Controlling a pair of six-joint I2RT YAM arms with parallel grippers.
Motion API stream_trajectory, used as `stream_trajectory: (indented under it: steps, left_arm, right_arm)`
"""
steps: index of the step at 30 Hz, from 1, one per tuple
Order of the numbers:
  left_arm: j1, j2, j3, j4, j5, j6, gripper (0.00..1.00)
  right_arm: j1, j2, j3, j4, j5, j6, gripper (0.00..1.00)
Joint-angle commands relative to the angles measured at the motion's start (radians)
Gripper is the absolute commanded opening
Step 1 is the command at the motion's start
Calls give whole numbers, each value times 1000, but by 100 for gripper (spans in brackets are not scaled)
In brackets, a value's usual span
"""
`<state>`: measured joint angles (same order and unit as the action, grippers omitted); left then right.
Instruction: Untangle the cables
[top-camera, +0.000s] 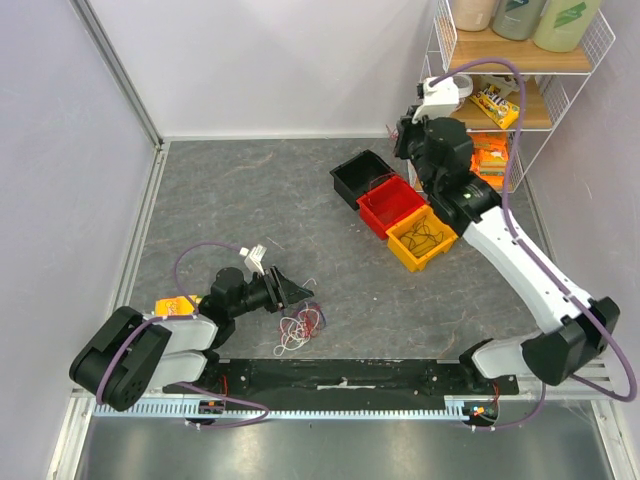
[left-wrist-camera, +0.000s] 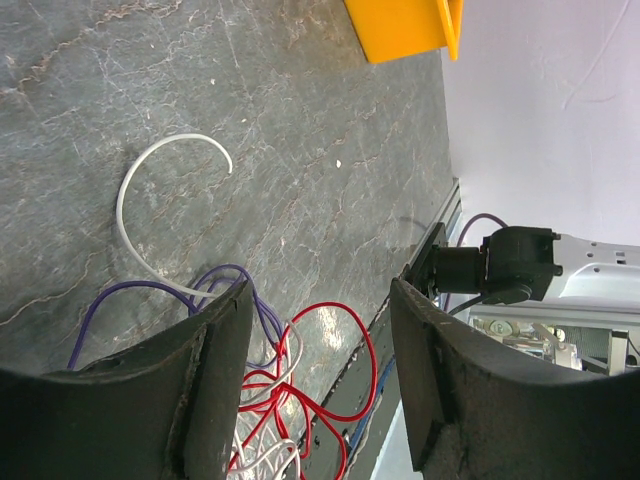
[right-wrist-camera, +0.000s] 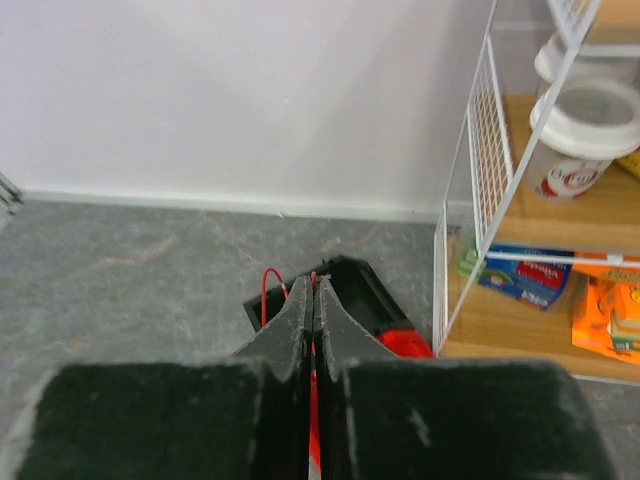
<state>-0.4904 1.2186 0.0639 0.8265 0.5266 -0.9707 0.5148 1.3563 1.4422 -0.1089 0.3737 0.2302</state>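
Note:
The cables (top-camera: 303, 325) lie as a small tangle of red, white and purple wires on the grey table near the front rail. My left gripper (top-camera: 295, 292) is open just above and left of the tangle. In the left wrist view the tangle (left-wrist-camera: 280, 400) shows between and below the open fingers of that gripper (left-wrist-camera: 320, 290), and a white strand (left-wrist-camera: 150, 200) curls away from it. My right gripper (top-camera: 403, 140) is high over the bins. In the right wrist view it (right-wrist-camera: 312, 282) is shut on a thin red cable (right-wrist-camera: 265, 290) that loops up beside the fingers.
A black bin (top-camera: 362, 178), a red bin (top-camera: 392, 205) and a yellow bin (top-camera: 420, 238) stand in a diagonal row at mid right, with wires in the red and yellow ones. A white wire rack (top-camera: 520, 90) with snacks and bottles is at the back right. A small orange object (top-camera: 175, 305) lies by the left arm.

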Motion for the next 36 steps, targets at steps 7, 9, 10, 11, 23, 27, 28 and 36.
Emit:
stream_trajectory:
  steps: [7,9,10,11,23,27,28,36]
  left_arm:
    - [-2,1,-10,68,-14,26,64]
    - [-2,5,-9,66,-13,27,64]
    - [-2,10,-7,66,-11,29,64]
    - [-4,10,-7,66,-10,27,64]
    - [-2,13,-9,72,-11,26,64]
    - [-5,10,-12,80,-11,24,64]
    - [-2,12,-10,80,-10,24,64]
    - [-2,18,-9,79,-10,23,64]
  right_arm:
    - [-1,113,-189,49,122,-17,0]
    - [-1,118,-221,55,107,-3,0]
    - [-1,121,-241,58,94,3,0]
    - [-1,125,-259,64,90,7,0]
    - [-1,37,-28,-37,155,-49,0]
    - [-10,17,47,-41,180,-81,0]
    - [-13,24,66,-43,174,-86,0]
    - [-27,75,116,-55,160,-95,0]
